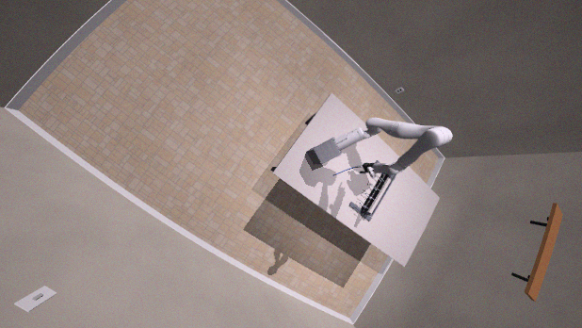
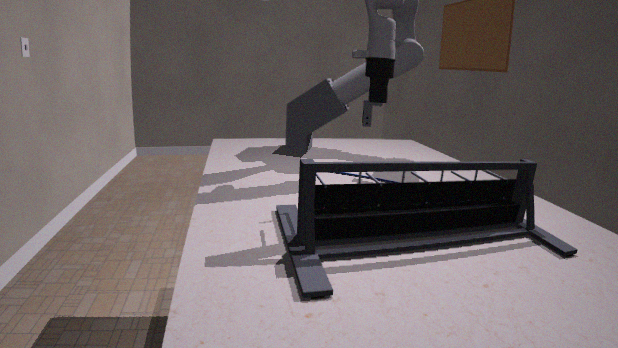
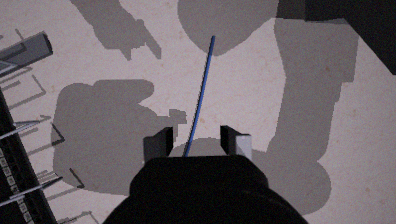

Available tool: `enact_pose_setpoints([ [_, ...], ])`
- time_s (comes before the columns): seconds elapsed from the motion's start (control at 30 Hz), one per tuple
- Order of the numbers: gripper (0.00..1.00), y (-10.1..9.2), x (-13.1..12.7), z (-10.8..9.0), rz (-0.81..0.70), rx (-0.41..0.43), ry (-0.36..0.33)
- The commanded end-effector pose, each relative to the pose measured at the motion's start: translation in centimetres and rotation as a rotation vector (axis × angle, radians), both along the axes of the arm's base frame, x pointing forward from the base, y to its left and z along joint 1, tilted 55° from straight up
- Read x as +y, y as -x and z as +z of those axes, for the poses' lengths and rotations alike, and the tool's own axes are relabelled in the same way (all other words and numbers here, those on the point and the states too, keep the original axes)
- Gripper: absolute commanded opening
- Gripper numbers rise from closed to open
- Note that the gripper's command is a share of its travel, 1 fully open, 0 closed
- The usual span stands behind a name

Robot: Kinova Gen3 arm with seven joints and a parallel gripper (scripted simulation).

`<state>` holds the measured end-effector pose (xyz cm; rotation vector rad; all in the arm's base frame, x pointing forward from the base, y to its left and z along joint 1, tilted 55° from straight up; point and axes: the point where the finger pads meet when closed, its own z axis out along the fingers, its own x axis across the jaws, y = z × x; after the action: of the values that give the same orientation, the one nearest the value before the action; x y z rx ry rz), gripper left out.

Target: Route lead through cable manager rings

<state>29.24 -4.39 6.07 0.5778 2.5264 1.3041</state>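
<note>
From above, near the bench (image 1: 405, 236) centre, the rack (image 1: 377, 194) is seen w/ the blue lead (image 1: 343, 171) trailing off it. Exterior: fingers (image 2: 367, 114) hang high behind the rack (image 2: 306, 200). Wrist: fingers are spread wide, empty; lead (image 3: 201, 95) lies flat on bench below.

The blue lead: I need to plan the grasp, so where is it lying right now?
In the wrist view the blue lead lies on the white table, directly below the open claw, with the rack at the left.
</note>
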Motion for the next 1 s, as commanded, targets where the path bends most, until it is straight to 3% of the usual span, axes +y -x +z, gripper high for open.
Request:
enact_pose_setpoints([
  [0.0,1.0,0.02,-0.02,0.01,0.002,0.0,0.005],
  [0.07,1.0,0.02,-0.02,0.01,0.002,0.0,0.005],
  [0.1,0.0,0.02,-0.02,0.01,0.002,0.0,0.005],
  [0.97,0.0,0.02,-0.02,0.01,0.002,0.0,0.005],
])
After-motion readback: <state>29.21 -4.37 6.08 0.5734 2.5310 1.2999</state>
